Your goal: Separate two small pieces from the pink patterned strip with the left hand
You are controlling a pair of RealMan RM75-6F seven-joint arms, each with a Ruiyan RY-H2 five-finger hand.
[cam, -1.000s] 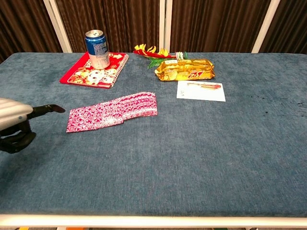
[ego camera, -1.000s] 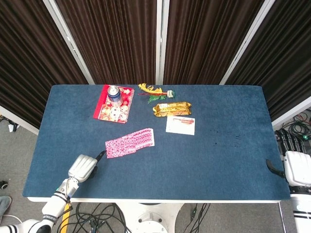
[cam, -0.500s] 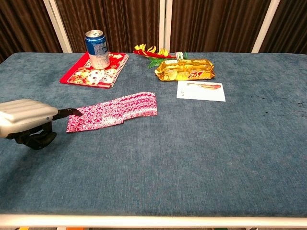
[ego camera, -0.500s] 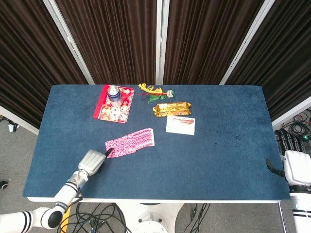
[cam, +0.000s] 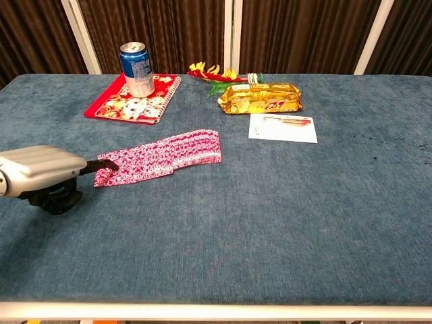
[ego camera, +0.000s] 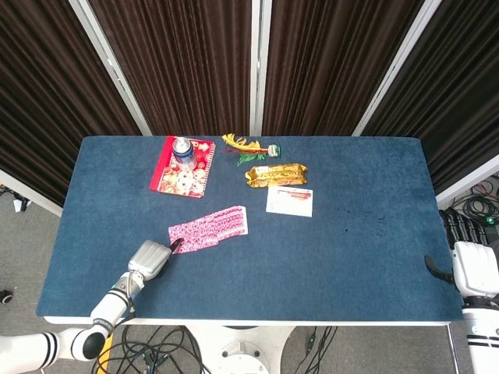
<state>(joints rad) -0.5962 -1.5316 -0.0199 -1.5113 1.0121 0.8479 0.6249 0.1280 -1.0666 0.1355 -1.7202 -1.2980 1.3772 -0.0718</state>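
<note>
Chest view is showing the left hand (cam: 42, 174) lying low over the blue table (cam: 270, 223) at the near left, its grey back turned up and its dark fingers (cam: 104, 164) reaching right. One dark fingertip is touching the near-left end of the pink patterned strip (cam: 162, 157), while the remaining fingers are curling under the palm; whether anything is being pinched cannot be told from either view. Head view is placing that same hand (ego camera: 150, 259) near the table's front left edge, with the fingertip meeting the strip's lower left corner (ego camera: 209, 229).

The strip is lying flat on the cloth, running from the hand up and to the right, left of the table's middle. The right hand (ego camera: 468, 267) is hanging off the table's right edge, well apart from everything, with dark fingers pointing forward and holding nothing that can be seen.

Farther back, a white card (cam: 283, 127) is sitting just behind and to the right of the strip. A gold snack packet (cam: 260, 97) is lying just beyond the card. A blue can (cam: 137, 69) is standing upright on a red patterned book (cam: 128, 101) at the far left. Yellow-and-red trinkets with green leaves (cam: 214, 73) are resting near the back edge, before dark curtains (ego camera: 257, 62).
</note>
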